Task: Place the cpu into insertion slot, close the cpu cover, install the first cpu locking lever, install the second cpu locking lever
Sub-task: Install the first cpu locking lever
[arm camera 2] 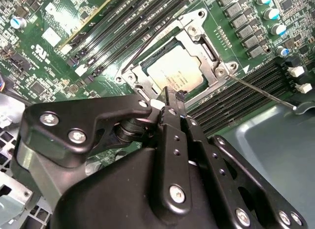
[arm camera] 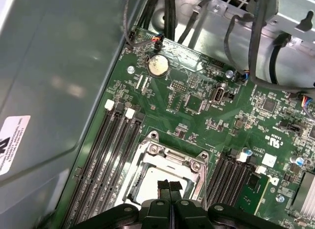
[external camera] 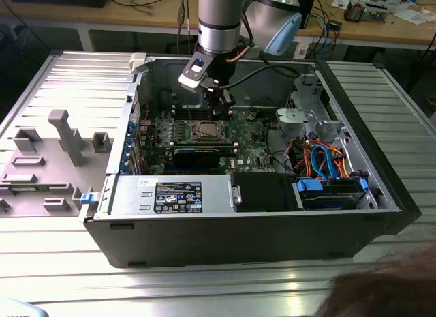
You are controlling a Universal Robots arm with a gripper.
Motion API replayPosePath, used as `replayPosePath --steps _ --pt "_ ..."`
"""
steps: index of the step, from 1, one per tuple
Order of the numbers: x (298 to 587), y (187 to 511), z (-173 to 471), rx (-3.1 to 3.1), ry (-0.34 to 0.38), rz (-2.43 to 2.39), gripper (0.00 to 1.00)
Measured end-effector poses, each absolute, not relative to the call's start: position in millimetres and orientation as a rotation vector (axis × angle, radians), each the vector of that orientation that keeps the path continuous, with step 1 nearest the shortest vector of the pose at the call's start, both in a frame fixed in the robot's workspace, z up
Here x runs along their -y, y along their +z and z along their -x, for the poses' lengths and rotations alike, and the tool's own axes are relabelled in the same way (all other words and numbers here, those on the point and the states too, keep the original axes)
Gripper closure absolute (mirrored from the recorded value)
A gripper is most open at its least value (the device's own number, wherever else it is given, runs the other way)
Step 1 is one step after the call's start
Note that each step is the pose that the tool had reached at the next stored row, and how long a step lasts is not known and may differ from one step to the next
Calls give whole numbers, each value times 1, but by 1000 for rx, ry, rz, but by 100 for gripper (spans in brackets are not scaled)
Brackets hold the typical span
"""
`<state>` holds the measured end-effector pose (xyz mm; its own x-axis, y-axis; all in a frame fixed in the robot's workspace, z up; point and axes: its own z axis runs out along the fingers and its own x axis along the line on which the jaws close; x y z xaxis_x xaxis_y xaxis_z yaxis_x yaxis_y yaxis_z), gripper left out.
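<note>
Exterior view: the gripper hangs inside the open computer case, near the insertion slot. Second wrist view: its fingers, pressed together and empty, hover over the cpu seated beneath the cpu cover. First wrist view: fingertips meet above the cpu.

Overall: bright, even room light from above.
Glare: white patches on the ribbed table in the exterior view, and a pale sheen on the cpu in the second wrist view.
Shadow: the case is dim inside, with a near-black outer wall.
Gripper: black, with small highlights on the screws.
Side wall: soft, pale reflections.
</note>
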<state>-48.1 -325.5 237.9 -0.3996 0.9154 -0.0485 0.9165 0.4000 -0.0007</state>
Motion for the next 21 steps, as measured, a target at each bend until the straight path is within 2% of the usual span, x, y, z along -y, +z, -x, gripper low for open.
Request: replayPosePath --steps 21 --pt "325 238 48 -2680 -39 -1557 89"
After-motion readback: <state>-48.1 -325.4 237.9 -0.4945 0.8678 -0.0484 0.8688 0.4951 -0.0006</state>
